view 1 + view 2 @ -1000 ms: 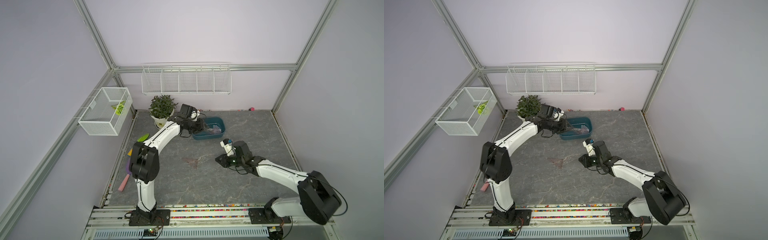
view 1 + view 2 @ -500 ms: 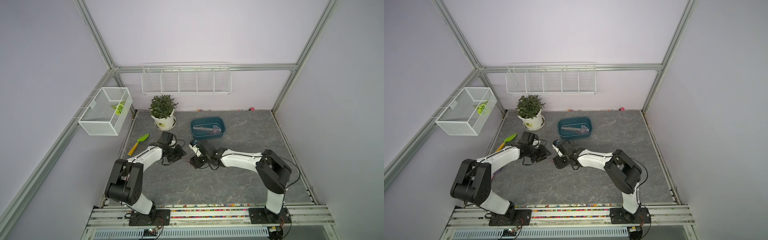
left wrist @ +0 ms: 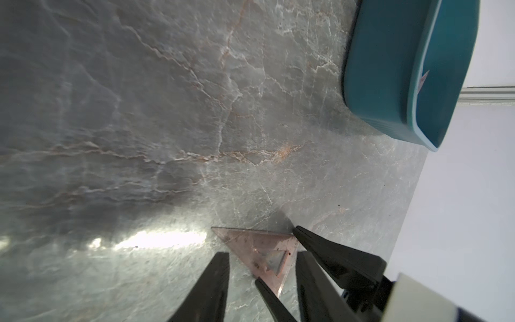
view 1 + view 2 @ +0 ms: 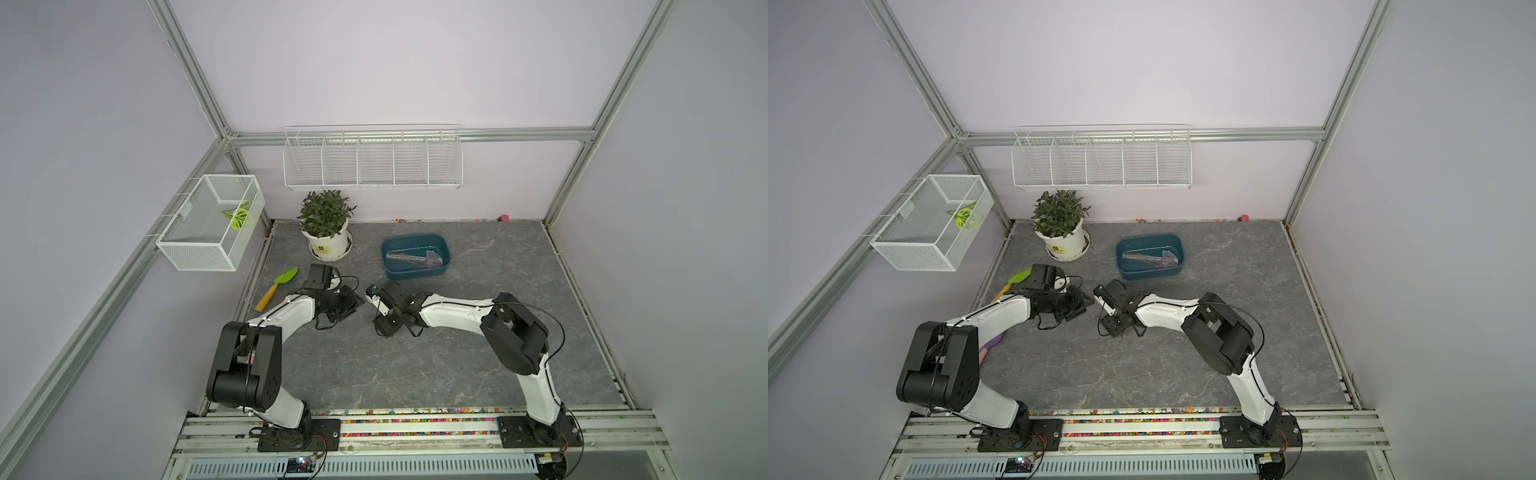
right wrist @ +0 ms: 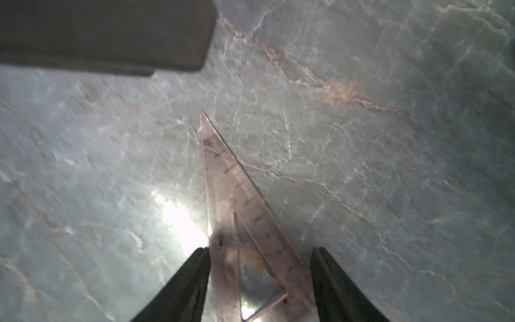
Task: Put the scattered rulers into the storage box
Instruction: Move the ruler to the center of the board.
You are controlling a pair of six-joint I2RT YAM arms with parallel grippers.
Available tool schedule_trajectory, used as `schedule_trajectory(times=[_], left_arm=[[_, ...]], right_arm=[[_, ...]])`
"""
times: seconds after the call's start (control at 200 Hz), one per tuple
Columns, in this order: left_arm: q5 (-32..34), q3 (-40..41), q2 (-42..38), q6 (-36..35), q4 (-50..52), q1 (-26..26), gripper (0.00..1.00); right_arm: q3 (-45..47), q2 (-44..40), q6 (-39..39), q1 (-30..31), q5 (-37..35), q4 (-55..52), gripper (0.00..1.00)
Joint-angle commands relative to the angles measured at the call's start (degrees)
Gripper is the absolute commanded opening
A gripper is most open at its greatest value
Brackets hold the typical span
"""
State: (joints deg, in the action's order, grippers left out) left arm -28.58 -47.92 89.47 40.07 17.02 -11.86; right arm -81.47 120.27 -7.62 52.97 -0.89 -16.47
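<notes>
1. Straddling the wide end of a triangle ruler (image 5: 231,195), the right pincer (image 5: 259,251) has its fingers apart, one on each side. One finger (image 5: 192,278) touches the ruler's edge; whether the opposite finger presses the other edge I cannot tell.
2. The triangle ruler lies flat on the grey marbled surface (image 5: 390,139), its sharp tip pointing away from the right pincer.
3. In the left wrist view, this ruler sits between the fingertips of the left pincer (image 3: 262,255), which is also apart and grips nothing. A strip of bare surface shows between the ruler and one finger (image 3: 211,284). The right pincer's black fingers reach in from the side to the ruler's short edge.
4. In both top views, the two pincers meet nose to nose, low over the middle of the surface.
5. The storage box (image 4: 415,272) stands behind them towards the back wall, near but apart from both, with a potted plant (image 4: 326,220) beside it.
6. Several rulers (image 4: 411,261) lie inside the box.
7. A green trowel (image 4: 282,280) rests at the edge of the surface, beside the left arm.
</notes>
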Motion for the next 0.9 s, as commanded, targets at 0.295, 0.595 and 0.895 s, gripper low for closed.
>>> schedule_trajectory(times=[0.295, 0.595, 0.895], left_arm=[[-3.86, 0.1, 2.95, 0.12, -2.66, 0.02, 0.44], [-3.78, -2.1, 6.45, 1.47, -3.3, -3.72, 0.44], [-3.39, -7.03, 10.87, 1.52, -2.36, -6.45, 0.43]], right_arm=[[13.68, -8.88, 5.04, 0.37, -2.21, -2.14, 0.45], [22.34, -20.1, 6.42, -1.69, 0.79, 0.58, 0.52], [24.72, -19.84, 0.25, 3.19, -2.74, 4.42, 0.74]])
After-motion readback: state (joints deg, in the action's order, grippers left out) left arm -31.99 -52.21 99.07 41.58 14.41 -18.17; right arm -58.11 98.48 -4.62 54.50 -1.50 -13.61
